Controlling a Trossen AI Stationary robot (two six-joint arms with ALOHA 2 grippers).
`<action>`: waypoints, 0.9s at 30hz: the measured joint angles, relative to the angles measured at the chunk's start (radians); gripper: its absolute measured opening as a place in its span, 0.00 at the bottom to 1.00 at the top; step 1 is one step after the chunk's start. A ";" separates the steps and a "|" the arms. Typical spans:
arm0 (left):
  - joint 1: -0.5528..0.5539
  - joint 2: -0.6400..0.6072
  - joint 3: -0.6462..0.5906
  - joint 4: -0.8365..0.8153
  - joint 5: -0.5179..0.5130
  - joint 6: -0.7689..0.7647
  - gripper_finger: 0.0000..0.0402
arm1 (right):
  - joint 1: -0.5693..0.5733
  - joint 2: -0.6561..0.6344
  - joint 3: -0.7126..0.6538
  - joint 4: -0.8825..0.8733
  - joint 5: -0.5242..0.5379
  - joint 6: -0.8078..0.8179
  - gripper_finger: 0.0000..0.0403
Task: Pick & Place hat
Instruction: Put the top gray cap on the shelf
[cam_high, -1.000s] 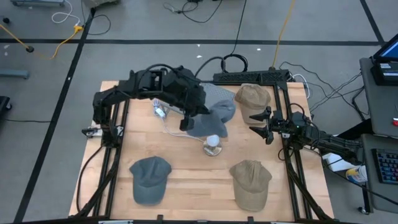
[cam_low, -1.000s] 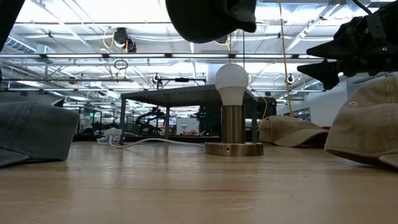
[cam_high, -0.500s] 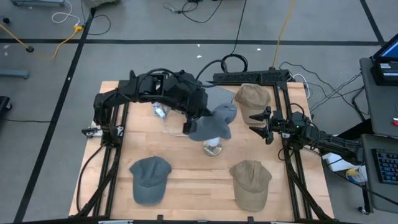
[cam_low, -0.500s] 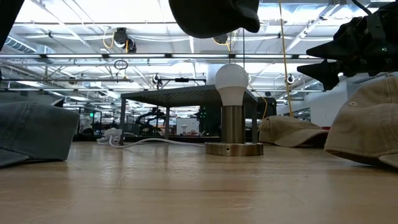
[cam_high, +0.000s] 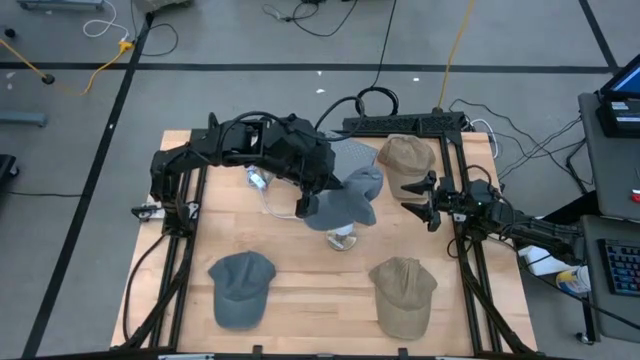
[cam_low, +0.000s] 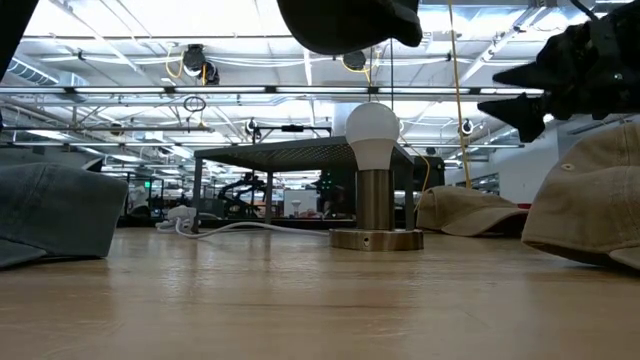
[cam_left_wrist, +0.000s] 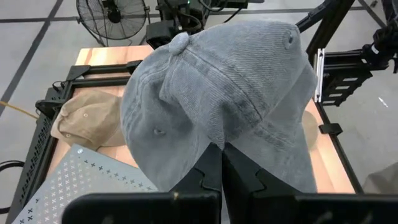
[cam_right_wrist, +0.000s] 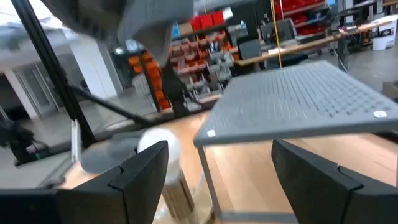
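One grey hat is held aloft at mid-table, and the whole move is seen to turn on what sits directly beneath it: the white-domed stand, its rounded top just below the hat's dark underside in the low view. The hat is carried by the left gripper, whose jaws are clamped tight on a fold of the fabric, with the crown hanging beyond the fingertips. A handover to the right gripper is judged to be what comes next, with the crown needing to be centred over the dome. The right gripper is parked at the right edge of the table, beside a tan hat, its jaws spread and empty.
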 joint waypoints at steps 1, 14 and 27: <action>0.000 0.000 0.000 0.000 -0.002 0.000 0.00 | 0.001 0.000 0.000 0.025 0.000 0.030 0.69; 0.011 0.000 0.000 -0.001 -0.024 0.010 0.00 | 0.002 0.037 0.152 0.201 -0.081 0.014 0.69; 0.034 0.000 0.000 -0.011 0.064 0.066 0.00 | 0.002 0.416 0.710 -0.213 -0.155 -0.252 0.69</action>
